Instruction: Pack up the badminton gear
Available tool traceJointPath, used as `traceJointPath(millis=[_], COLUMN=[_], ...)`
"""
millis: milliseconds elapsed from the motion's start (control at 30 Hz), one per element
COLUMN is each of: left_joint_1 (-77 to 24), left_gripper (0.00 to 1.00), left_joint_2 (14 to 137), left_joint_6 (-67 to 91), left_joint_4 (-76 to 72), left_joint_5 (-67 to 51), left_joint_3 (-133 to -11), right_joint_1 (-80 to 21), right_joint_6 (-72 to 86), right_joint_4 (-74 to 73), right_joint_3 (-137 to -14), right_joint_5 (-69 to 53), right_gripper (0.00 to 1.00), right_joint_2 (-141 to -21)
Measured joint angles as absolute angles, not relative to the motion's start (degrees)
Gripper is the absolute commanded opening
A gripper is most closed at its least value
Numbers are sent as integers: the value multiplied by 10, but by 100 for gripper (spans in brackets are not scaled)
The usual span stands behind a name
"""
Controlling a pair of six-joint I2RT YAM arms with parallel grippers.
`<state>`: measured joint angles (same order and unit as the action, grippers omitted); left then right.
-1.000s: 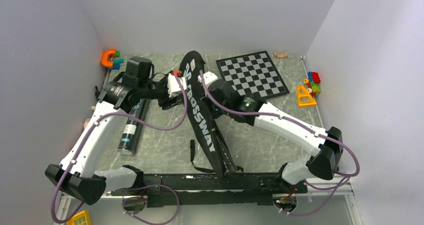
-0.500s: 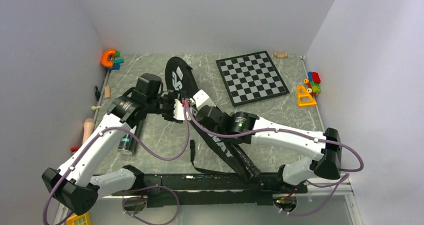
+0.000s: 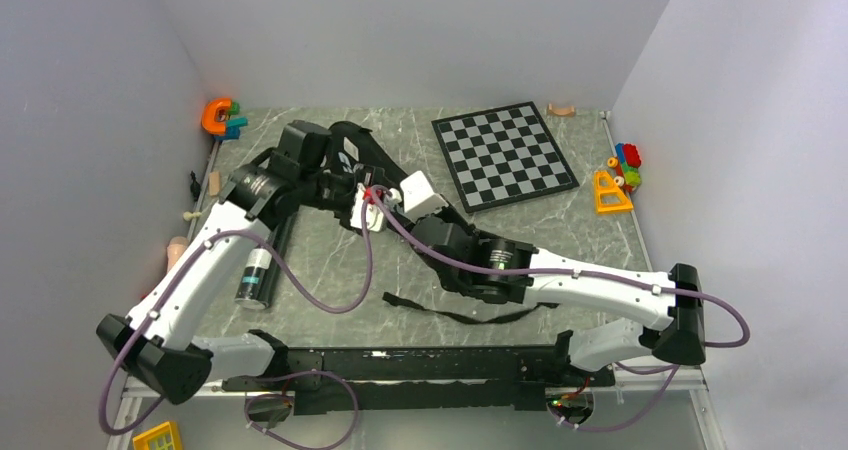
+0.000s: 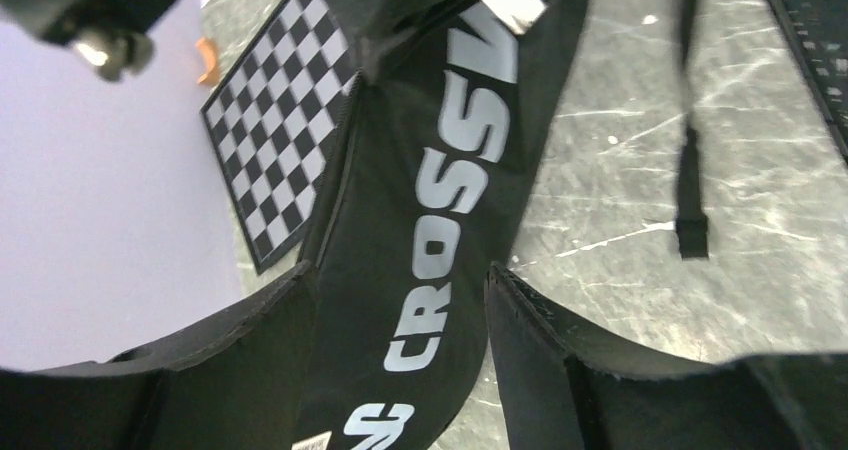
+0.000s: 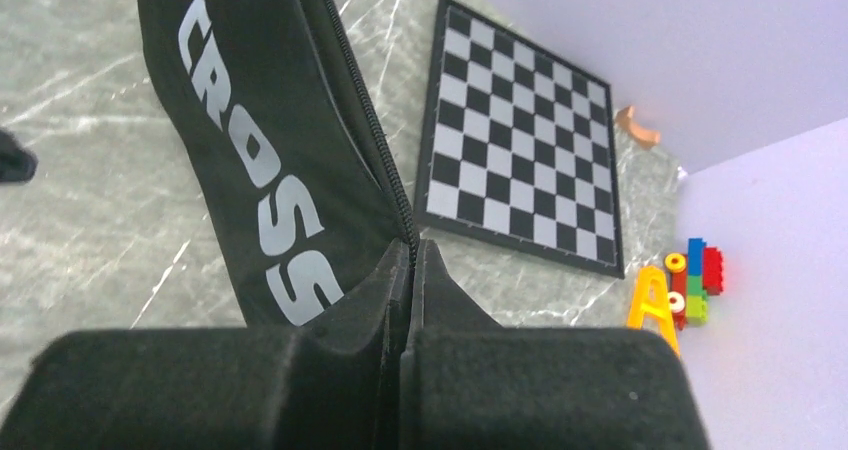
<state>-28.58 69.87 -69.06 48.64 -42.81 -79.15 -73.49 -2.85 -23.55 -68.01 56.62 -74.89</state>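
The black racket bag (image 3: 372,155) with white "CROSSWAY" lettering lies slantwise across the middle of the table, largely hidden under the right arm. My right gripper (image 5: 410,252) is shut on the bag's zip edge (image 5: 385,170); from above, the right gripper (image 3: 395,192) sits over the bag's upper part. The left gripper (image 4: 400,285) is open, with the bag (image 4: 440,200) passing between its fingers (image 4: 525,320). From above, the left gripper (image 3: 368,208) is right beside the right one. A long dark tube (image 3: 258,268) lies on the table under the left arm.
A chessboard (image 3: 505,155) lies at the back right, close to the bag. Colourful toys sit at the back left corner (image 3: 222,117) and by the right wall (image 3: 620,175). A loose black bag strap (image 3: 405,300) trails towards the near edge. Walls close in on three sides.
The right arm has risen higher and swung across the bag, still shut on its zip edge. The bag now lies flatter and more slanted. The left gripper has moved slightly right and nearer.
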Motion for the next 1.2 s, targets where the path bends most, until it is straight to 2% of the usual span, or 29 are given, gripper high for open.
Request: traceJointPath(millis=[300,500,800,1000,1200], left_joint_1=[-285,-285,-282,-272,-239], left_gripper=[68,73,72,72,70], left_joint_2=[759,813,854,822,728], left_joint_6=[-726,-715,-668,-657,-726], left_joint_4=[567,556,467,422,472], left_joint_5=[-473,-510,-571,-612,-576], left_joint_3=[-872,-935,-959,-886,-761], right_joint_1=[-735,-735,-735,-735,-748], right_joint_6=[-149,-192,-199,-172,-161], right_joint_4=[-105,-45,-38,-99,-181], right_joint_3=[-638,-637,-661,-664,-654], right_joint_5=[646,706,755,722,643], right_gripper=[0,0,0,0,0], right_joint_2=[-725,-719,-719,-716,-717])
